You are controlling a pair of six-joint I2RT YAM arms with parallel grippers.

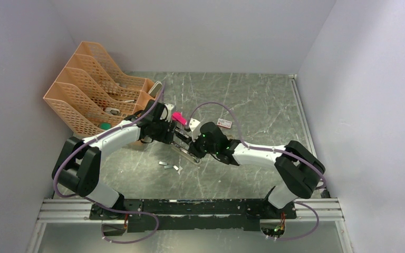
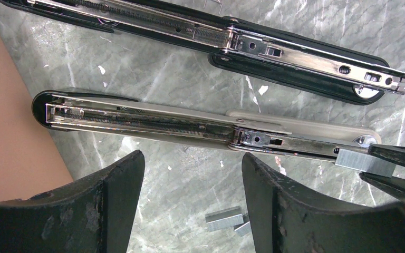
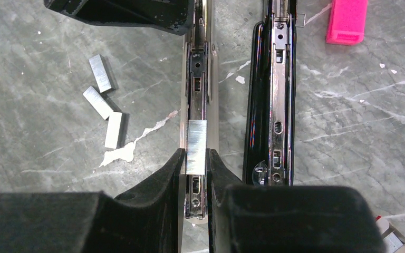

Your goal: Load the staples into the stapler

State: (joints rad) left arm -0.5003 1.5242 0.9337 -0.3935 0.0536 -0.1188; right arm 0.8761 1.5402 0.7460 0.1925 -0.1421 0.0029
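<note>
Nearest the arm bases, three short silvery loose staple strips (image 3: 97, 101) lie scattered on the grey marbled table (image 1: 253, 105); just beyond them the left gripper (image 2: 190, 161) hovers with its fingers spread wide and nothing between them; facing it, the right gripper (image 3: 196, 158) is pinched tight on one silvery ribbed staple strip (image 3: 196, 143), held directly over the silver rail of a long, narrow pale-grey body (image 2: 153, 122) with a black tip; whether strip and rail touch cannot be told; parallel and just beside this lies the long black desk stapler (image 3: 270, 105), opened out, shiny silver rail upward; farther off rest a bright pink plastic piece (image 3: 346, 21), a small white box (image 1: 224, 123) with red print, and, at the far left, an orange lattice file organiser (image 1: 92, 89).
</note>
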